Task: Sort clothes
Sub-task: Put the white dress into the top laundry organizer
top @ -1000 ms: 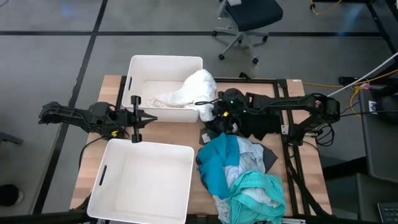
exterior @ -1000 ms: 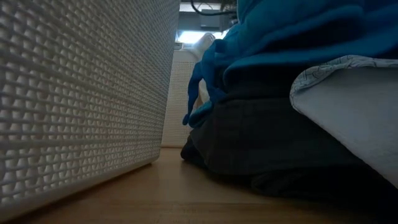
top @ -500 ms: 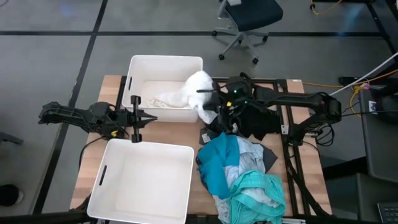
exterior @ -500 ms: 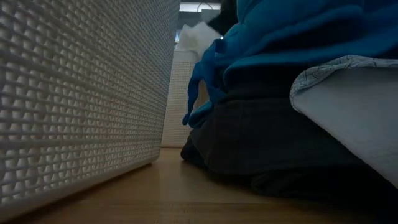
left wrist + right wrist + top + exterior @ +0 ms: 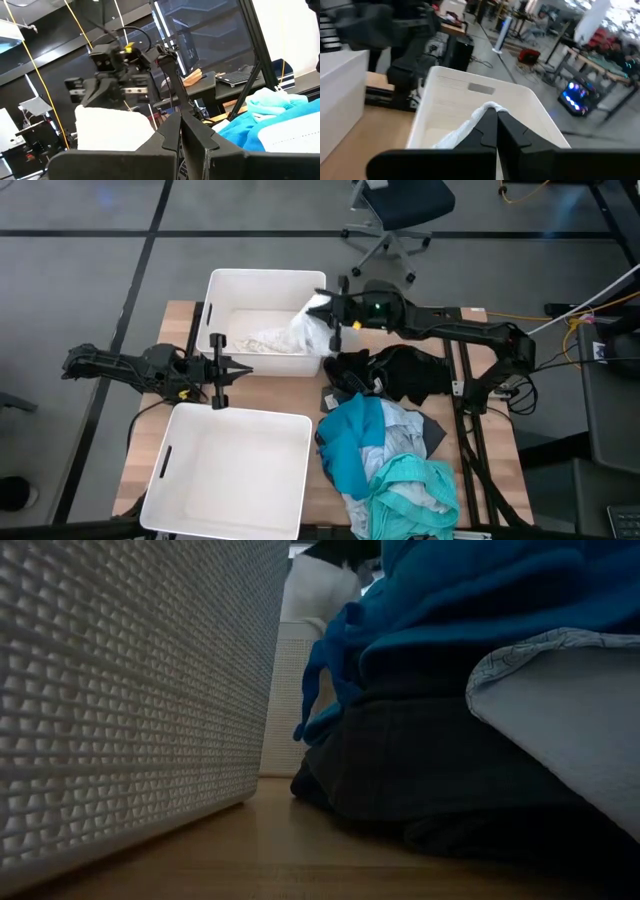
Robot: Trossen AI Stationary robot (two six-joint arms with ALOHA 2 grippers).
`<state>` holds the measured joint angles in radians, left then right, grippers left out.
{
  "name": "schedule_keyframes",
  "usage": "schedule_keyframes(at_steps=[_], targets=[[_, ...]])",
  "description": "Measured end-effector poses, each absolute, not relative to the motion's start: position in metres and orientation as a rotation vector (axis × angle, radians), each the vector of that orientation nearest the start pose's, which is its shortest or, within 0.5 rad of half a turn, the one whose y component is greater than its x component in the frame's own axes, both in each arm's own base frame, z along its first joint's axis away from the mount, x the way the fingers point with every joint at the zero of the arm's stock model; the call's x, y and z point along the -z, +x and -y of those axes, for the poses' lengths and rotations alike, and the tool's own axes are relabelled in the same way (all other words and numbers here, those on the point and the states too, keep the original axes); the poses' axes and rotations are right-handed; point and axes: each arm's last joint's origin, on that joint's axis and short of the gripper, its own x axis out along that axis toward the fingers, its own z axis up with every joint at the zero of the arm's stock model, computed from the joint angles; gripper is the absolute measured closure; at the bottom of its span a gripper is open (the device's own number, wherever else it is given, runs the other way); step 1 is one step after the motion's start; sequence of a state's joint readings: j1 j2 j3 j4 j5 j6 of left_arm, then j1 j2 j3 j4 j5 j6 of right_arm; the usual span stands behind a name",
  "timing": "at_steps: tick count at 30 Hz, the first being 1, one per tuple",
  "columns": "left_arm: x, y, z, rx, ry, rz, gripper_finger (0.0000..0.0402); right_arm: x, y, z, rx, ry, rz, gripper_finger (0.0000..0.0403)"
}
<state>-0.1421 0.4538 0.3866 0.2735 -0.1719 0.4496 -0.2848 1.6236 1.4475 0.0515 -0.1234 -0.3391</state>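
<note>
Grey floor with an office chair point(image 5: 392, 210) surrounds the wooden surface point(image 5: 175, 330), on which two white bins and a heap of clothes are set. At the far side stands the far bin point(image 5: 262, 283); the near bin point(image 5: 232, 480) is placed at the near left corner.

A white garment point(image 5: 312, 323) is pinched by the right hand point(image 5: 333, 306), whose fingers are closed tight on its top. It is held above the right wall of the far bin, with the cloth hanging from the fingertips down and leftward into the bin, where its lower part is spread on the bin floor. In the right wrist view the white cloth point(image 5: 470, 124) is seen rising to a point just at the closed fingertips, with the far bin point(image 5: 530, 100) beyond. In the low view the same white piece point(image 5: 315, 585) is seen hanging above the far bin's rim.

A black garment point(image 5: 405, 372) lies on the surface just beneath the right arm. Nearer, the rest of the clothes are piled: a bright blue piece point(image 5: 352, 445), a pale grey-white piece point(image 5: 405, 437) and a teal piece point(image 5: 415, 498) at the front edge.

The left hand point(image 5: 222, 370) is parked between the two bins, touching no cloth, its fingers closed.
</note>
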Motion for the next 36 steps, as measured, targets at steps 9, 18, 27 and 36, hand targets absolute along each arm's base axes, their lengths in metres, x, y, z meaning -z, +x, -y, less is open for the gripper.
schedule_keyframes(at_steps=[9, 18, 27, 36], targets=[[-0.282, 0.125, 0.013, -0.075, 0.424, 0.192, 0.0396, -0.34, 0.396, 0.113, 0.197, -0.182, -0.205, 0.0354], [-0.282, 0.125, 0.013, -0.074, 0.423, 0.189, 0.0396, -0.358, 0.377, 0.104, 0.171, -0.208, -0.36, 0.0202], [-0.282, 0.125, 0.013, -0.077, 0.443, 0.19, 0.0396, -0.419, 0.301, 0.06, 0.162, -0.106, -0.674, 0.0138], [-0.282, 0.125, 0.013, -0.076, 0.44, 0.189, 0.0396, -0.341, 0.297, 0.043, 0.242, -0.184, -0.853, 0.0136]])
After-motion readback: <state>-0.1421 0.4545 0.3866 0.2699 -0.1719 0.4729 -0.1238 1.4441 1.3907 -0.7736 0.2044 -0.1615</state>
